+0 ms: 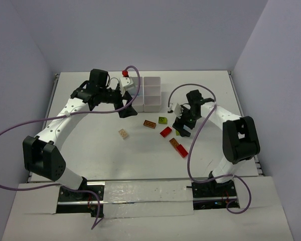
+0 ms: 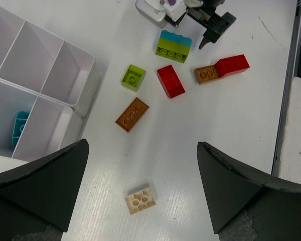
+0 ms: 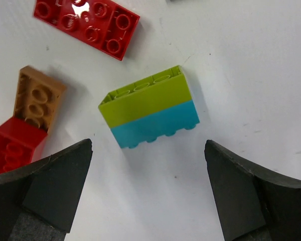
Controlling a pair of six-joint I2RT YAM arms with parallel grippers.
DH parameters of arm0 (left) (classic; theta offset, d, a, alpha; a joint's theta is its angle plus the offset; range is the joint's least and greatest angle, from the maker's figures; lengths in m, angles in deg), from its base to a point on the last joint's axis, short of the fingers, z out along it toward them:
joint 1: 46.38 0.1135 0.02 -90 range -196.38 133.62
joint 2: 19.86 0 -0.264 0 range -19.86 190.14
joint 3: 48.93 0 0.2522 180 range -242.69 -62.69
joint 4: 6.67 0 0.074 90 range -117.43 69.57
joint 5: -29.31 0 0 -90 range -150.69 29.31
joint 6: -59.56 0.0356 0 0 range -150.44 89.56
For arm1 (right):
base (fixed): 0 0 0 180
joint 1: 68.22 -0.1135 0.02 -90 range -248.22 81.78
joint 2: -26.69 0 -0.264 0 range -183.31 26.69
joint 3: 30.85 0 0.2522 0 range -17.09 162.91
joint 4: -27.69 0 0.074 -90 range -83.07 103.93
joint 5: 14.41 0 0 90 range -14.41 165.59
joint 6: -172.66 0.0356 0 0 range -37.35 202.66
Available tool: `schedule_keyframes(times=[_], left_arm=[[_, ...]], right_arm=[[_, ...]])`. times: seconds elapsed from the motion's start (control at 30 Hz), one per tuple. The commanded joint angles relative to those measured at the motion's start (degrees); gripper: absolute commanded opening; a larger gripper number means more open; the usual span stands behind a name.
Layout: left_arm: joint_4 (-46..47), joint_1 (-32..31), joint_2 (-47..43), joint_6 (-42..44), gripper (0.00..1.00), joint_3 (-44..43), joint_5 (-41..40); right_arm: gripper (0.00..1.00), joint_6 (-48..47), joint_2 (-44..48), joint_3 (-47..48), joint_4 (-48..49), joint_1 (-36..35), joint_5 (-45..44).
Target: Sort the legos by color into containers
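**Sorting barely started, with the right gripper (image 3: 146, 150) lining up on the lime-and-cyan stack (image 3: 150, 108)**

Over the loose bricks, the right gripper is hovering with its fingers spread wide and gripping nothing. The lime-and-cyan stack is lying on its side on the table (image 1: 105, 155) directly beneath. In the wrist view it is showing between the two fingers, its long side running roughly across the gap, so a close from here would likely be catching it by its short ends. It is probably being approached first because it is sitting nearest this arm. As two colours clipped together, it is fitting no single compartment and may be needing separation.

The left gripper (image 2: 143, 145) is hanging just beside the near left corner of the white tray (image 2: 83, 83), jaws apart and carrying nothing. It is seemingly placed there so that its camera is taking in both tray and pile while the arm is keeping out of the other's way. The tan brick (image 2: 140, 200) is sitting below it, apart from the rest.

One cyan brick (image 2: 20, 128) is already resting in a tray compartment. Waiting on the table between the tray and the right arm are the lime brick (image 2: 133, 77), the red brick (image 2: 170, 81), the orange-brown brick (image 2: 132, 114) and an orange-brown-and-red pair (image 2: 221, 69), which are joined or overlapping at one end.
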Motion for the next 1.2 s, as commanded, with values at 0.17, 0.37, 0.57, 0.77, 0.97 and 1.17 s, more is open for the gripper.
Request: schedule_keyframes(times=[0.17, 0.37, 0.57, 0.77, 0.97, 1.17], left_arm=[[-1.19, 0.20, -0.76, 1.48, 0.99, -1.48, 3.16], [-1.43, 0.20, -0.58, 1.40, 0.99, -1.64, 2.52], [-0.24, 0.27, -0.11, 0.77, 0.99, -1.27, 2.15], [0.16, 0.20, 0.03, 1.12, 0.99, -0.39, 2.05], [-0.06, 0.20, -0.01, 1.74, 0.99, 0.01, 1.52], [0.60, 0.20, -0.16, 2.09, 0.99, 0.97, 1.43]], right_arm=[[1.00, -20.04, -4.97, 10.66, -16.42, 1.67, 9.06], [1.00, -22.94, -7.31, 11.69, -17.32, 1.51, 9.63], [1.00, -21.93, -8.64, 11.48, -15.02, 1.35, 8.10], [1.00, -21.61, -9.45, 10.74, -11.93, 1.37, 7.53], [1.00, -21.00, -10.19, 11.58, -11.45, 1.03, 8.06], [1.00, -21.85, -8.66, 9.36, -9.66, 0.02, 7.31]])
